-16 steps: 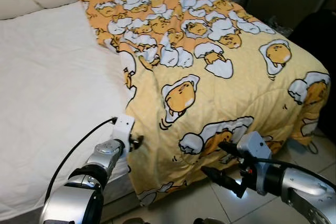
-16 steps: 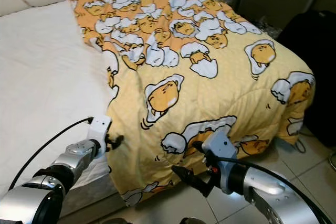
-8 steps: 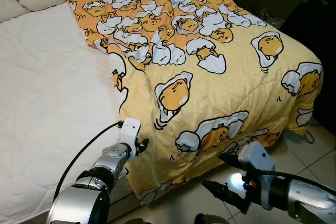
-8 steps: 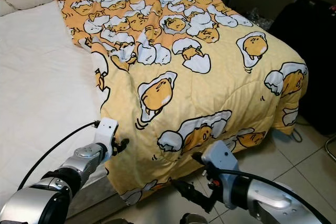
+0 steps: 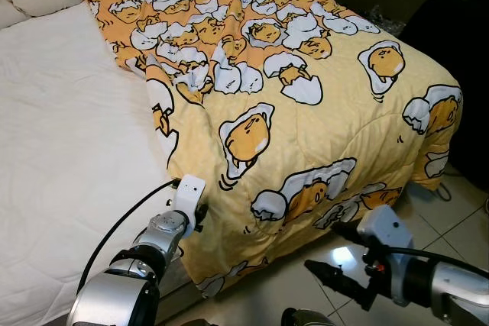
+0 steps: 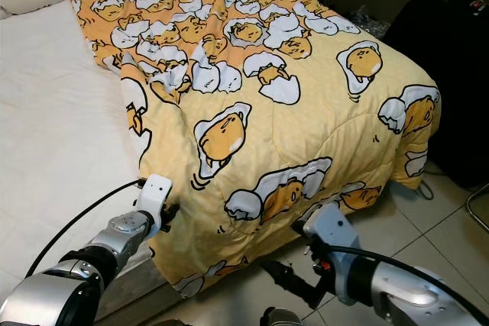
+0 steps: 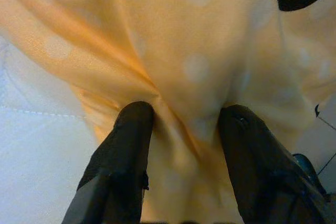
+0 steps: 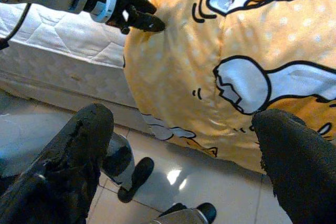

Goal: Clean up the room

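Tiled floor [image 5: 458,219] borders the foot of a bed with a bare white mattress [image 5: 61,150]. Over the bed's right half lies the yellow quilted blanket printed with egg characters [image 5: 306,112], its long axis head to foot, its hem hanging over the foot edge. I hold the left gripper [image 7: 181,124] at the blanket's inner edge near the foot, jaws part open with a fold between them. The right gripper [image 8: 178,124] hovers wide open, empty, below the hanging hem. I judge left nearer.
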{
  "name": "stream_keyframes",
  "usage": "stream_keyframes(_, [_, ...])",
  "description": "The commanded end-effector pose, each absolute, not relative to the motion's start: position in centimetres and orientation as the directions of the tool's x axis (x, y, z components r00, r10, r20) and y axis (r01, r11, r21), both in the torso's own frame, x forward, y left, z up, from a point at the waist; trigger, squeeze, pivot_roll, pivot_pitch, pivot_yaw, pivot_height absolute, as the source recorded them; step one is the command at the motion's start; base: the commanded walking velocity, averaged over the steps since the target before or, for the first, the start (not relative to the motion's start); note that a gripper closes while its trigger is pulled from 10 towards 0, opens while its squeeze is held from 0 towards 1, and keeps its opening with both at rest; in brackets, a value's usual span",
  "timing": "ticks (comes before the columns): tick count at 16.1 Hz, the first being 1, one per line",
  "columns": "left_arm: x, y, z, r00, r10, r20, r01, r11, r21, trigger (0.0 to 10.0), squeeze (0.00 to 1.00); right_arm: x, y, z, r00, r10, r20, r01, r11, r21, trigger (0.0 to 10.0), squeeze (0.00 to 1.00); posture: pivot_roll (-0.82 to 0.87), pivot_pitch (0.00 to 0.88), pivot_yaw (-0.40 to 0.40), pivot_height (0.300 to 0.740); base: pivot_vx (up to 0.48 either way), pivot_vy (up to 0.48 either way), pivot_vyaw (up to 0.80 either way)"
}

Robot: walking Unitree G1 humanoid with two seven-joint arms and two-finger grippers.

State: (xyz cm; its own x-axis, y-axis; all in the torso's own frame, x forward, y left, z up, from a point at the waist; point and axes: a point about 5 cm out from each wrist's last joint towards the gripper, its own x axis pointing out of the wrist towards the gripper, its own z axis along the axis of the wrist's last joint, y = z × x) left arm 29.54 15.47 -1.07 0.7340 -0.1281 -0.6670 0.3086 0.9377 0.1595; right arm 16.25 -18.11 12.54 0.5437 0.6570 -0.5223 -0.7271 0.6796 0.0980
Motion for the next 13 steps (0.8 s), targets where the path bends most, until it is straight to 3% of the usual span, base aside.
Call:
stream_keyframes(1, [28.8, 16.1, -1.8, 0.708, -0.098, -0.699, 0.307, 0.934, 0.180, 0.0, 0.00, 16.0, -18.1, 13.0, 0.546, 0.658, -0.519, -0.728, 0.679, 0.095, 10.0, 0.00, -0.28, 0.092, 0.085, 0.740, 0.000, 0.000, 0.00])
stream_keyframes(8, [28.8, 15.9, -1.8, 0.708, -0.081, -0.702, 0.309, 0.929, 0.205, 0.0, 0.00, 16.1, -18.5, 13.4, 0.560, 0.644, -0.521, -0.717, 0.692, 0.084, 10.0, 0.00, -0.29, 0.077, 0.093, 0.740, 0.000, 0.000, 0.00])
stream_keyframes(13, [28.4, 16.0, -2.2, 0.655, -0.119, -0.746, 0.430, 0.871, 0.239, 0.0, 0.00, 17.1, -18.4, 13.2, 0.589, 0.637, -0.498, -0.705, 0.706, 0.069, 10.0, 0.00, -0.26, 0.040, 0.110, 0.740, 0.000, 0.000, 0.00])
